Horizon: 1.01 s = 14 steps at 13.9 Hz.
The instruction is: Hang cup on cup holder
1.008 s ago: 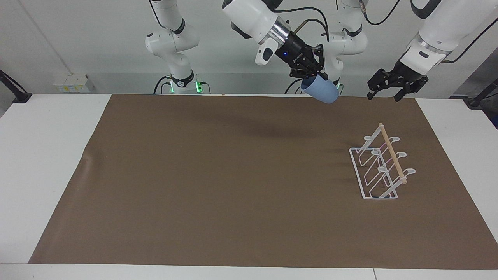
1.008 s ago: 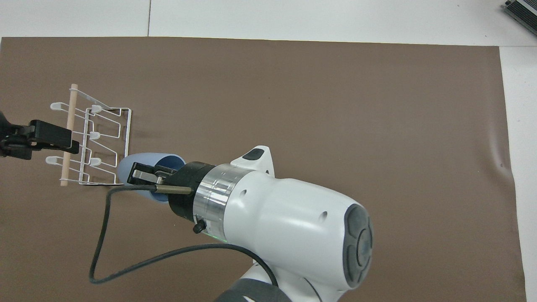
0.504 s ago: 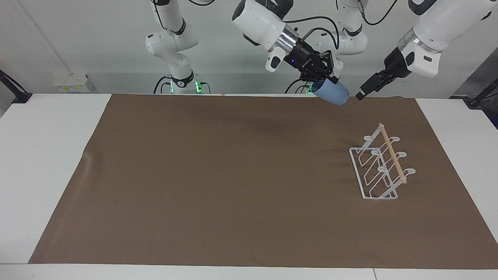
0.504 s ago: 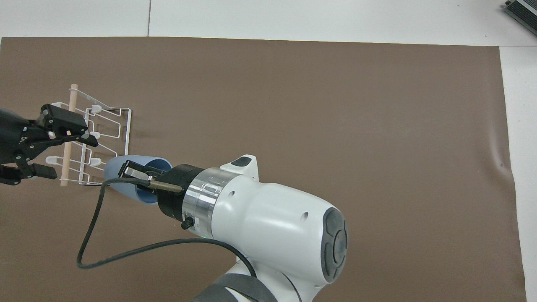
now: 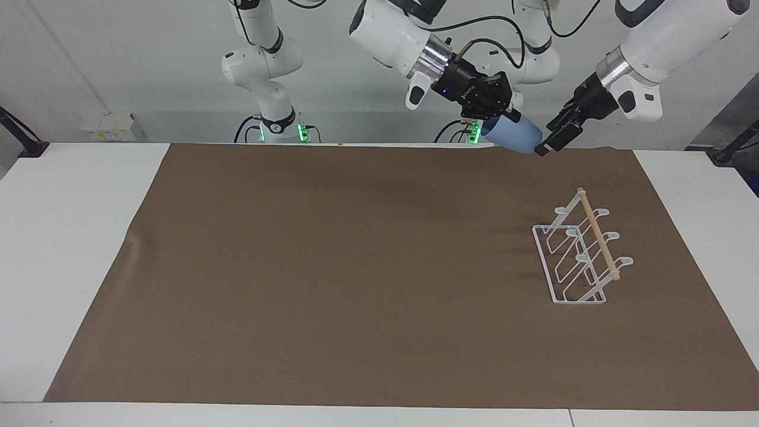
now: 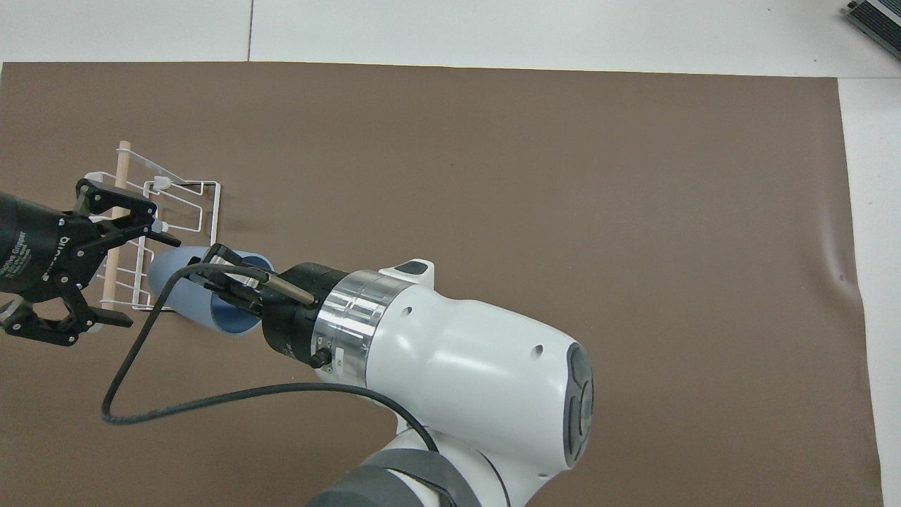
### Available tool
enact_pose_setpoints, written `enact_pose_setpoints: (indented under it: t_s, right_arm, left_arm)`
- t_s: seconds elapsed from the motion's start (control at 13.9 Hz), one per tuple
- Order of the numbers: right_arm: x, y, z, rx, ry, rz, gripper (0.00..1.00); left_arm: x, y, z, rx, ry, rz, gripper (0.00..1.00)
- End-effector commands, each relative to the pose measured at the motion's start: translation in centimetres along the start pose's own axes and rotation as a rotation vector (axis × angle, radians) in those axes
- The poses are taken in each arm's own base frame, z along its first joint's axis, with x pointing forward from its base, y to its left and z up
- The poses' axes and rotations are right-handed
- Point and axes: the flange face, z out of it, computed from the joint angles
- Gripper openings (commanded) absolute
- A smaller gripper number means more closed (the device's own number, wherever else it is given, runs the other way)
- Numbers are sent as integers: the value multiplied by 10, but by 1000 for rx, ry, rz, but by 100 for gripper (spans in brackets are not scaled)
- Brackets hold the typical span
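Note:
High over the mat's edge by the robots hangs the light-blue cup (image 5: 516,134) (image 6: 177,299), lying on its side with its narrow base toward the left arm. My right gripper (image 5: 490,114) (image 6: 224,271) is shut on its rim, one finger inside the mouth. My left gripper (image 5: 547,141) (image 6: 144,282) is open, and its jaws stand on either side of the cup's base; whether they touch it I cannot tell. The white wire cup holder (image 5: 569,299) (image 6: 214,211) with its wooden rod (image 5: 598,242) (image 6: 123,163) stands bare on the mat toward the left arm's end.
A brown mat (image 5: 332,279) (image 6: 535,183) covers most of the white table (image 5: 71,237). A small grey device (image 6: 876,17) lies at the table's corner farthest from the robots, toward the right arm's end.
The right arm carried the cup up and toward the left arm. The left gripper turned and came in to straddle the cup's base, still open.

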Motion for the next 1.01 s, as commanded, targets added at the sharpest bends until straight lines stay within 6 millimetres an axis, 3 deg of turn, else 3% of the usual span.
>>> enact_pose_setpoints:
  t_s: [0.0,0.94]
  right_arm:
    - [1,-11,4,53,3,62,0]
    - [1,-8,5,54,-2,88,0]
  left_arm:
    - [-14,-5,8,-13,-27,-96,100]
    - [-30,6,8,-62,-112,-256,100]
